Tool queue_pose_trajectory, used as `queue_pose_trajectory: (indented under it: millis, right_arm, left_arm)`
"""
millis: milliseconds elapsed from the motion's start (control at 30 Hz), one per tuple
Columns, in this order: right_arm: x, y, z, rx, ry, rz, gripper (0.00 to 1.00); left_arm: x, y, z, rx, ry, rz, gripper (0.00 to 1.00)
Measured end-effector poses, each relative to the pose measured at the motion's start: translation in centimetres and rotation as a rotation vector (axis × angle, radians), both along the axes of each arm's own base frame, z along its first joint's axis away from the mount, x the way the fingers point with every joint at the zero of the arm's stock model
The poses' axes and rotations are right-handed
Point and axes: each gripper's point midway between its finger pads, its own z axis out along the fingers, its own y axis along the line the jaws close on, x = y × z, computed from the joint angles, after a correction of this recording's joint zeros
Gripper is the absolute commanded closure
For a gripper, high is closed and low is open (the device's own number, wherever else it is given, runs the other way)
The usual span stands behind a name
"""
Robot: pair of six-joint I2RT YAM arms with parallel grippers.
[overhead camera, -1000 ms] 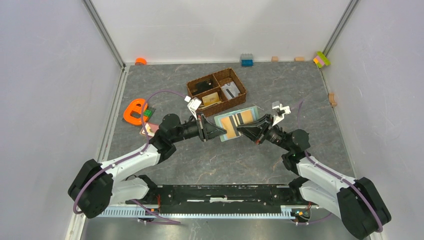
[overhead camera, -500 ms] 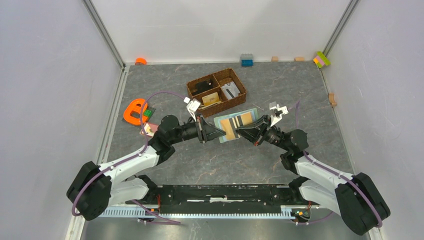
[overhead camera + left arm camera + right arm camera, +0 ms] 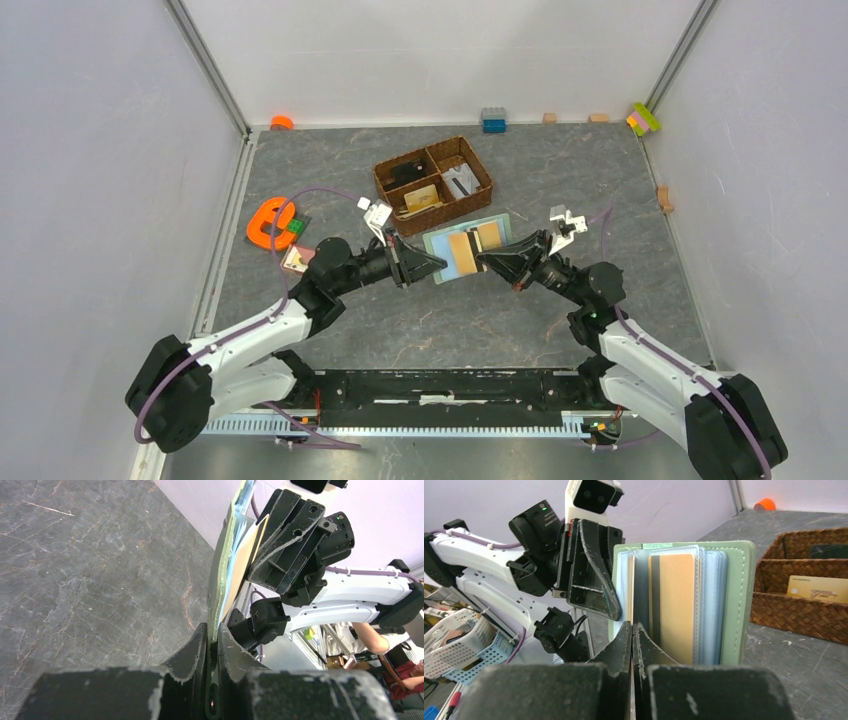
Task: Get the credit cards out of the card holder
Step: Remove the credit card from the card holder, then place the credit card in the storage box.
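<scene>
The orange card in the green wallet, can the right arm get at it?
Probably yes. The left tool holds the wallet open, so the card faces the right tool with nothing between. That tool is shut at the card's edge; whether it pinches it I cannot tell.

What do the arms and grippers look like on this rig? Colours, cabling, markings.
The left arm and right arm match: white links, black joints, a purple cable along each. The left gripper and right gripper have black wedge-shaped fingers with pale scuffed edges. A white camera block sits on each wrist; a green light shows there too.
</scene>
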Motion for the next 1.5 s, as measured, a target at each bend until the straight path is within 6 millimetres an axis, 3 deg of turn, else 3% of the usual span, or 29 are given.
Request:
queue_pose_trajectory:
  millis: [567, 767, 1067, 1333, 1500]
  right_arm:
    - [2.3, -2.3, -1.8, -0.022, 0.058, -0.161, 1.0]
    - [3.5, -3.5, -2.7, -0.069, 0.064, -0.267, 1.0]
    - [4.8, -4.3, -4.7, -0.137, 0.092, -0.344, 1.0]
    - [6.0, -4.4, -7.5, -0.214, 0.158, -0.372, 1.0]
    - [7.6, -3.7, -8.0, -0.248, 0.193, -0.372, 1.0]
  left_arm:
    - [1.6, 1.8, -0.5, 0.031, -0.001, 0.154, 0.98]
    - [2.7, 3.4, -0.7, 0.062, 0.003, 0.268, 0.98]
    - [4.4, 5.8, -3.3, 0.175, 0.043, 0.428, 0.98]
    - [5.5, 9.0, -1.8, 0.166, -0.004, 0.601, 0.98]
    - [5.9, 10.7, -1.8, 0.167, -0.01, 0.688, 0.98]
